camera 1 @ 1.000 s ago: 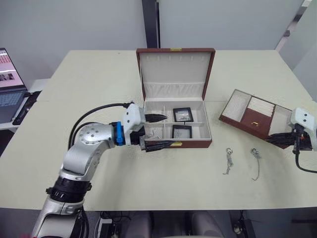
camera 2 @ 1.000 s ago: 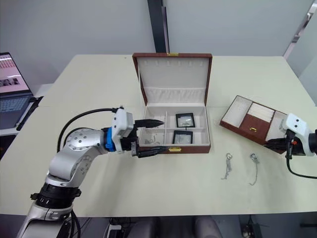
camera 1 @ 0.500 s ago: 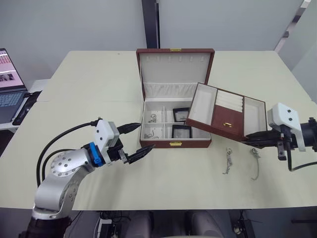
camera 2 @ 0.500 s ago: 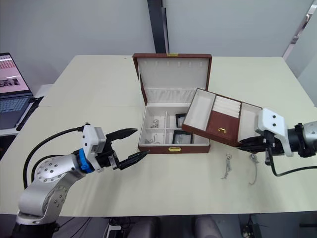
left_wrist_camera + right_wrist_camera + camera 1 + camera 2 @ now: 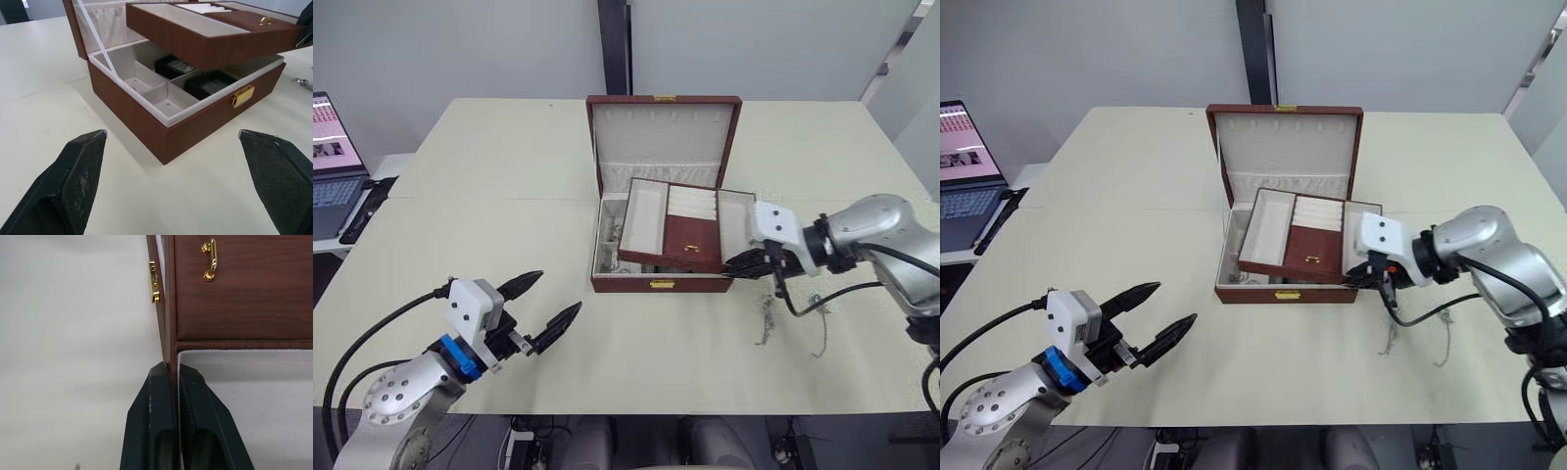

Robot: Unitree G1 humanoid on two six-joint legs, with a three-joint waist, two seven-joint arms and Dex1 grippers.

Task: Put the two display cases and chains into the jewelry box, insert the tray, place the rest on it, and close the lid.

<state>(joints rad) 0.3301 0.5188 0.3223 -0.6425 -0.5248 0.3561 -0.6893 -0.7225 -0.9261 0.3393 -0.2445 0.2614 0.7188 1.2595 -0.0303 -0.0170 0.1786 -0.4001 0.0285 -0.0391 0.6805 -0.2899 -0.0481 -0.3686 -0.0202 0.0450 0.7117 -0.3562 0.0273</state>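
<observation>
Two black right-gripper fingers (image 5: 166, 431) pinching wood-grain tray (image 5: 690, 238) wall above cream-lined jewelry box (image 5: 656, 285); left gripper (image 5: 540, 307) spread, empty.

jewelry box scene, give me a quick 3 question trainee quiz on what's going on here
1. True or false: the tray is already seated flat inside the jewelry box.
2. Which pincer grips the tray's wall? A) left pincer B) right pincer
3. Fill in: two chains lie on the ____ beside the box.

Key:
1. False; it hangs tilted above the box, with the display cases beneath it.
2. B; the left pincer is open and apart.
3. table
</observation>
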